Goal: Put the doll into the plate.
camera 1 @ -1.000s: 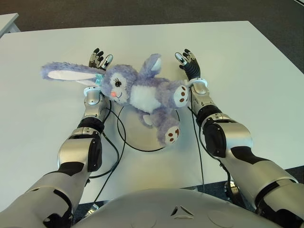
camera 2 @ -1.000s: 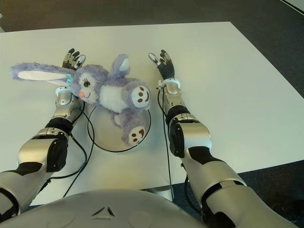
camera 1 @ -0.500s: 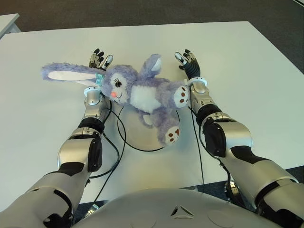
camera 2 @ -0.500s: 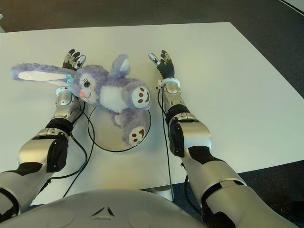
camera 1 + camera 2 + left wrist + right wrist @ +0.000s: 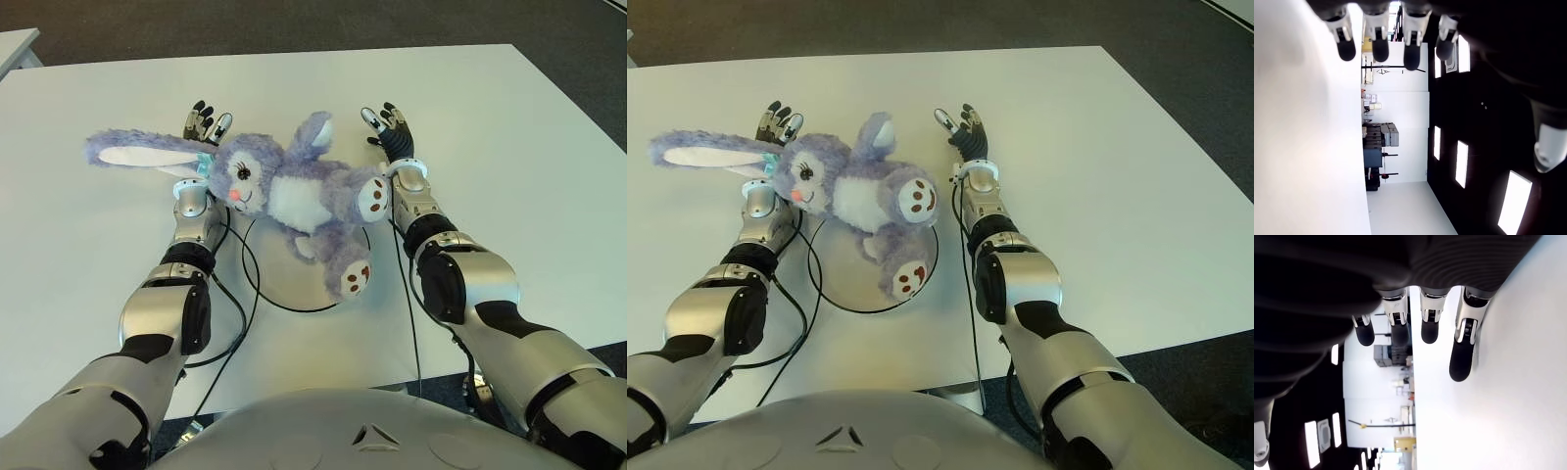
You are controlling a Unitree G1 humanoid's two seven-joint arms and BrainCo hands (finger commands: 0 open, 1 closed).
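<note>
Nothing has visibly moved since a second ago: doll, plate and both hands sit where they were.

From the head camera, the doll [image 5: 294, 191], a purple plush rabbit with a white belly, lies across the far rim of the plate [image 5: 284, 284], a round white dish with a dark edge. Its legs and lower body are over the plate, one foot near the dish's right edge and the other further in; its head and long ears hang out past the rim toward the left. One ear stretches flat over the table [image 5: 509, 127], the other lies mostly hidden under it. The left hand [image 5: 201, 122] shows just beyond the doll's head, mostly covered by the ear, fingertips poking out past it. The right hand [image 5: 963, 127] lies just right of the doll, near its raised foot, fingers stretched forward. Dark cables run from both forearms along the plate's sides.

At the left wrist, the fingers [image 5: 1378, 41] are straight and spread, with nothing between them; the bare table lies alongside.

At the right wrist, the fingers [image 5: 1459, 355] are likewise extended and empty, close over the white tabletop, though contact cannot be told.
</note>
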